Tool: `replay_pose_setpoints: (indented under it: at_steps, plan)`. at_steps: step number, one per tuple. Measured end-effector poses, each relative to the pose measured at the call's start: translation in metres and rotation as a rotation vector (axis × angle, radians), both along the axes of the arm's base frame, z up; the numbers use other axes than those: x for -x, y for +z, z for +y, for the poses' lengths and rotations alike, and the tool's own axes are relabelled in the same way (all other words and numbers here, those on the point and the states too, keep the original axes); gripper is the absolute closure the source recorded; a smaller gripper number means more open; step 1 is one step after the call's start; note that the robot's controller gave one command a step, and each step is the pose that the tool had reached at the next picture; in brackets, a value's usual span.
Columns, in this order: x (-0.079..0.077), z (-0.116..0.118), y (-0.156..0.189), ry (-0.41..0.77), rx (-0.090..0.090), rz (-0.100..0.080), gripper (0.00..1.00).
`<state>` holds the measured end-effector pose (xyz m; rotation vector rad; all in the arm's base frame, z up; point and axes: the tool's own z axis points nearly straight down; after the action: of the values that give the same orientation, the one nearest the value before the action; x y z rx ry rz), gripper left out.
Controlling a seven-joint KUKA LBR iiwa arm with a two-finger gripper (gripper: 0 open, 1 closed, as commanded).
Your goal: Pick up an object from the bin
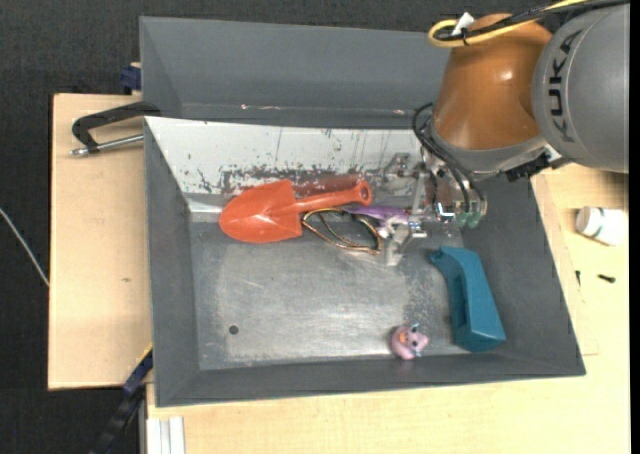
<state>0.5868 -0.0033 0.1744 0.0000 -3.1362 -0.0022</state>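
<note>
My gripper (408, 232) hangs below the orange wrist cover at the bin's back right, its fingertips low over the right end of a tangle of items. An orange toy shovel (268, 212) lies at the back of the bin, blade to the left, its handle reaching right toward the gripper. Under the handle sit a purple piece (378, 214) and a thin dark wire loop (345, 230), both close beside the fingertips. A teal block-shaped tool (468, 297) lies just right of and in front of the gripper. Whether anything is between the fingers is hidden.
A small pink and purple toy (408, 343) rests near the front wall. The bin floor to the left and front centre is bare metal. The back wall slopes up steeply behind the shovel.
</note>
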Motion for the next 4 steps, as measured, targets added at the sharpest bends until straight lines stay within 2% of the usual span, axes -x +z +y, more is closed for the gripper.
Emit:
replay_pose_setpoints:
  at_steps: [1, 2, 3, 4]
  plan:
    - [-0.002, 0.000, 0.005, 0.000, 0.000, -0.009, 0.00]
    - [-0.013, 0.048, -0.071, -0.020, 0.000, -0.011, 0.00]
    - [-0.013, 0.060, -0.088, -0.006, 0.000, -0.006, 0.00]
    - [-0.017, 0.038, -0.052, 0.195, 0.000, -0.012, 0.00]
